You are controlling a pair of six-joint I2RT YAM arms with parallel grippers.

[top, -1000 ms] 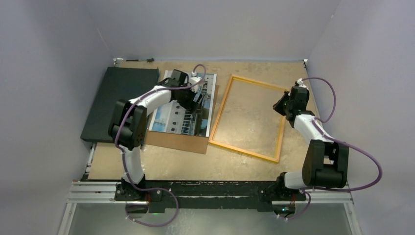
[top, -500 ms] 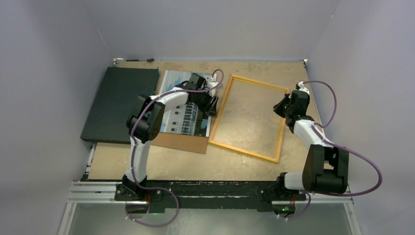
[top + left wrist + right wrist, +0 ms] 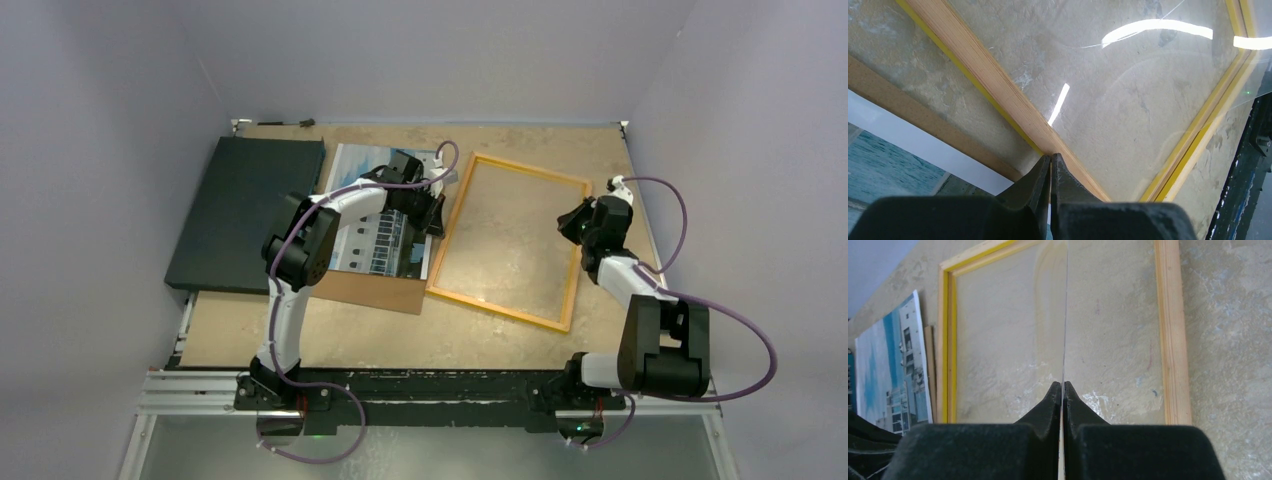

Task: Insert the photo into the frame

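The yellow-orange frame [image 3: 500, 309] lies flat right of centre, its wood rail [image 3: 998, 90] crossing the left wrist view. The photo [image 3: 375, 250] of blue sky and a pale building lies face up to its left. My left gripper [image 3: 432, 208] sits between the photo's right edge and the frame's left rail. Its jaws [image 3: 1050, 156] are shut, tips at the rail, and nothing shows between them. My right gripper [image 3: 570, 222] is at the frame's right rail [image 3: 1170, 340], shut [image 3: 1062, 384] on a thin clear sheet [image 3: 1066, 315] seen edge-on. The same sheet [image 3: 1148, 75] glints over the frame.
A brown backing board [image 3: 370, 290] lies under the photo and sticks out at its near side. A dark flat slab [image 3: 245, 210] fills the far left of the table. Grey walls close in on three sides.
My left gripper has moved right from over the photo to its edge by the frame, and has gone from open to shut. My right gripper has drawn slightly nearer, still shut.
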